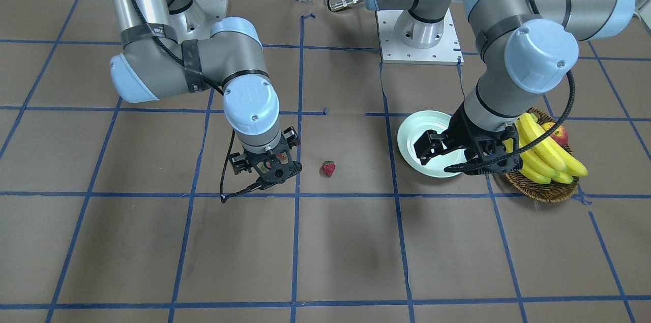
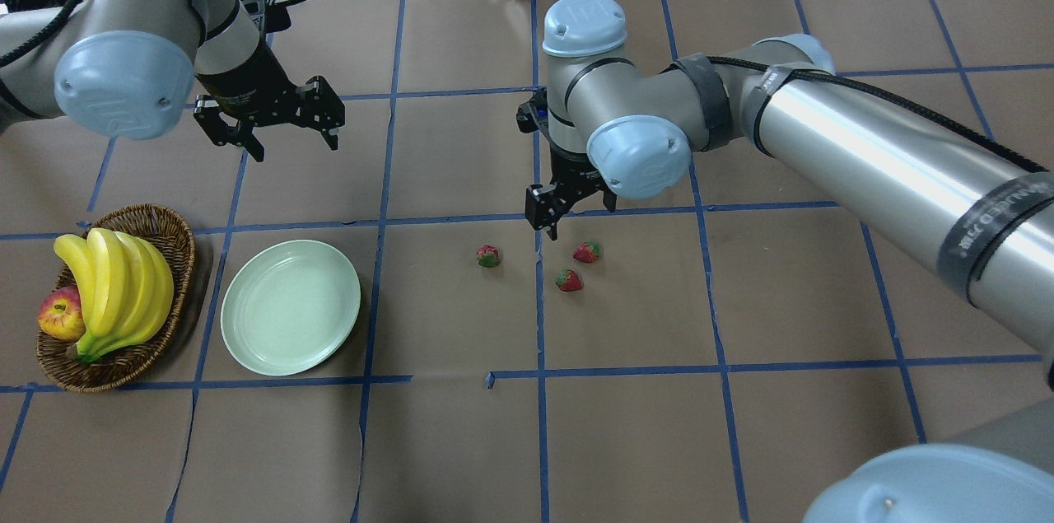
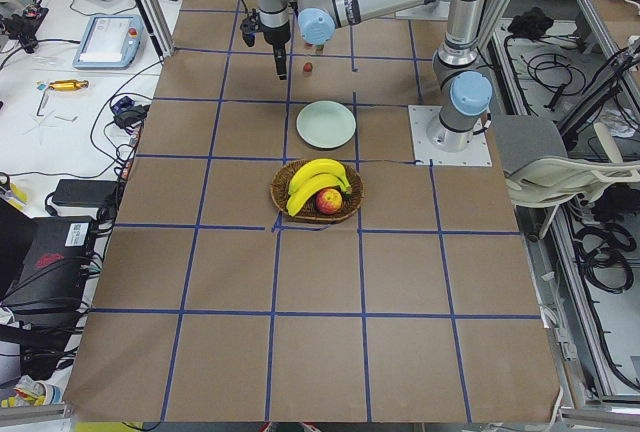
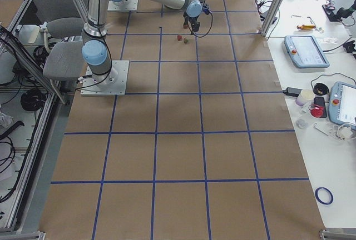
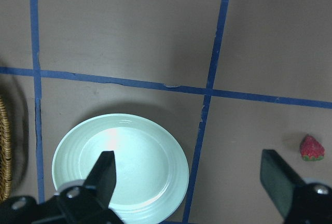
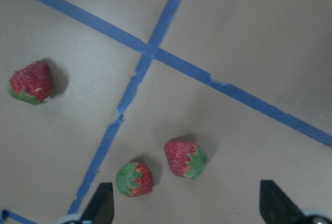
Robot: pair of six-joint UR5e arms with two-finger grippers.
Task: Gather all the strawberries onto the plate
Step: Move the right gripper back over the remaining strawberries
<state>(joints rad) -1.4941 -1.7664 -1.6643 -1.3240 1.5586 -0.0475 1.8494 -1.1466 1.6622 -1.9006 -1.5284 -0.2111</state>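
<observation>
Three small red strawberries lie on the brown table: one (image 2: 488, 256) to the left, two close together (image 2: 586, 251) (image 2: 569, 281). All three show in the right wrist view (image 6: 31, 82) (image 6: 136, 179) (image 6: 185, 158). My right gripper (image 2: 568, 214) is open and empty, hovering just above the pair, its fingers (image 6: 101, 206) wide apart. The pale mint plate (image 2: 290, 306) is empty. My left gripper (image 2: 268, 115) is open and empty, raised above the plate's far side; its wrist view shows the plate (image 5: 122, 164) below and one strawberry (image 5: 312, 148) to the right.
A brown wicker basket (image 2: 177, 239) with bananas (image 2: 115, 288) and an apple (image 2: 59, 315) stands left of the plate, close to it. Blue tape lines (image 2: 539, 325) grid the brown table. The left arm's elbow (image 1: 539, 56) hangs over the basket in the front-facing view.
</observation>
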